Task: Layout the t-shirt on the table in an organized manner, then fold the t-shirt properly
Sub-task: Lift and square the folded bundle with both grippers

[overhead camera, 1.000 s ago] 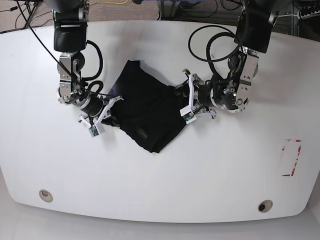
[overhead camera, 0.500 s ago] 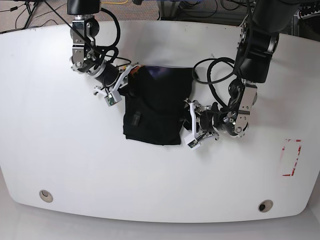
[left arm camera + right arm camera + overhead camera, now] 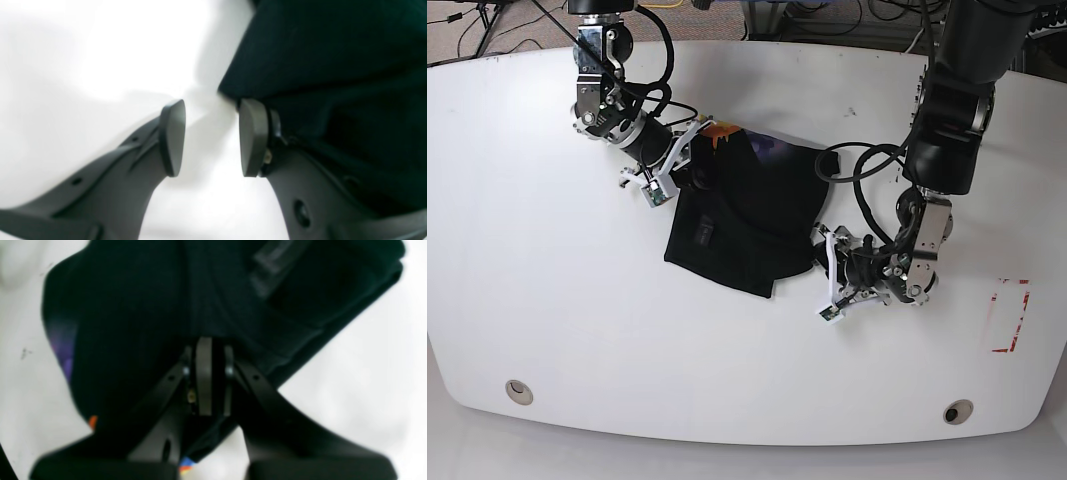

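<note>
The black t-shirt (image 3: 742, 215) lies bunched in the middle of the white table (image 3: 547, 320), with its orange-blue print patch (image 3: 722, 130) at the back edge. My right gripper (image 3: 674, 162) is at the shirt's upper left edge. In the right wrist view the right gripper (image 3: 210, 343) is shut on a fold of the t-shirt (image 3: 133, 323). My left gripper (image 3: 827, 275) stands open just off the shirt's lower right corner. In the left wrist view the left gripper (image 3: 212, 106) has bare table between its pads, and one pad sits against the t-shirt's (image 3: 327, 60) edge.
Two round grommet holes (image 3: 519, 390) (image 3: 957, 411) sit near the front edge. A red tape rectangle (image 3: 1010, 315) marks the right side. Arm cables loop above the shirt's right edge. Small dark scuffs (image 3: 25, 353) dot the tabletop.
My right gripper has dragged its hold on the shirt up and back, turning and shifting the cloth. My left gripper has moved toward the front, down to the shirt's lower right corner.
</note>
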Action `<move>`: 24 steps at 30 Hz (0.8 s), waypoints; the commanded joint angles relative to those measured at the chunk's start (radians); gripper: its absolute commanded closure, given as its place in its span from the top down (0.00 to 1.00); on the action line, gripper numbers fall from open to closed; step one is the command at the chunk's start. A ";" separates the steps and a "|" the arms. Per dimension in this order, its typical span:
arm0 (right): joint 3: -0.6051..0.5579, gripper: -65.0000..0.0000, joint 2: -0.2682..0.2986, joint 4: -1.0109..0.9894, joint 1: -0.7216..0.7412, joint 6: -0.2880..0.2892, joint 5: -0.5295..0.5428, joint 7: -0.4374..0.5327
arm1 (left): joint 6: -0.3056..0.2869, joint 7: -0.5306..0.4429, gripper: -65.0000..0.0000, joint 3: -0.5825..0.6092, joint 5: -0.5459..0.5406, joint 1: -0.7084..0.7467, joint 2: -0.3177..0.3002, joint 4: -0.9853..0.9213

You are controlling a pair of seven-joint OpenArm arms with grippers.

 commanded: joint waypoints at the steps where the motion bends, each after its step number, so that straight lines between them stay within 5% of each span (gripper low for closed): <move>1: 0.003 0.07 0.042 0.024 0.043 0.006 0.015 -0.007 | -0.001 0.019 0.37 -0.007 -0.012 -0.037 -0.018 0.111; 11: -0.001 0.07 0.059 -0.030 0.183 0.006 0.015 -0.064 | -0.001 0.161 0.37 -0.008 -0.012 0.112 -0.076 0.526; 24: -0.018 0.07 0.056 -0.303 0.378 0.006 0.015 -0.048 | -0.003 0.238 0.37 -0.111 -0.012 0.324 -0.069 0.873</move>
